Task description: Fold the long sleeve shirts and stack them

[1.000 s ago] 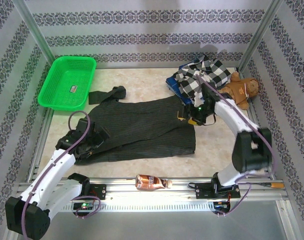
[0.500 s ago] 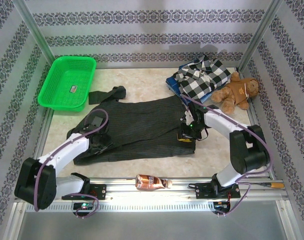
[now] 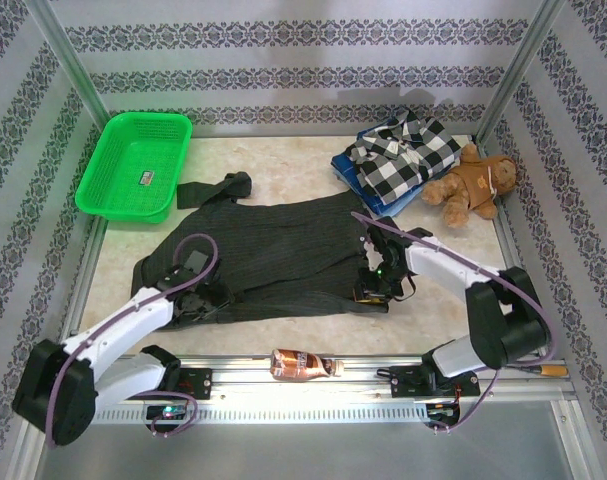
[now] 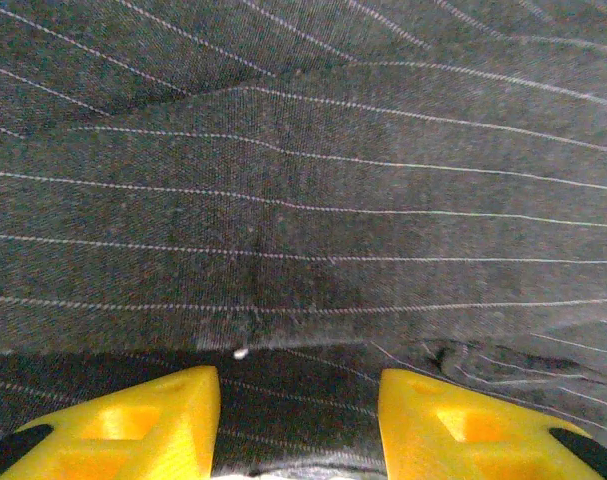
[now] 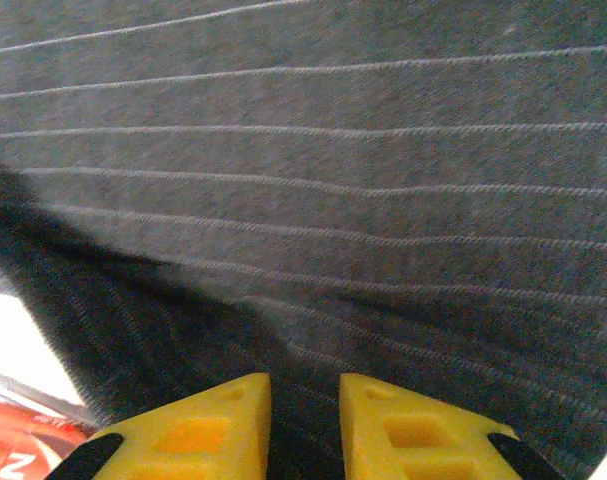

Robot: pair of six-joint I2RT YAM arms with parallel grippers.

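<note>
Charcoal pinstriped shirt (image 3: 283, 250) lies spread flat mid-tabletop (image 3: 283, 178), and I judge I'm at its first fold. My right gripper (image 5: 305, 410) has its fingers nearly together, just over the cloth at the near right hem. My left gripper (image 4: 298, 400) sits on the shirt's left side, fingers half open astride the fabric, gripping nothing. Next, both must close, then lift together. The sticker in the green basket (image 3: 95, 175) and the bottle (image 3: 301, 364) label are too small to read.
</note>
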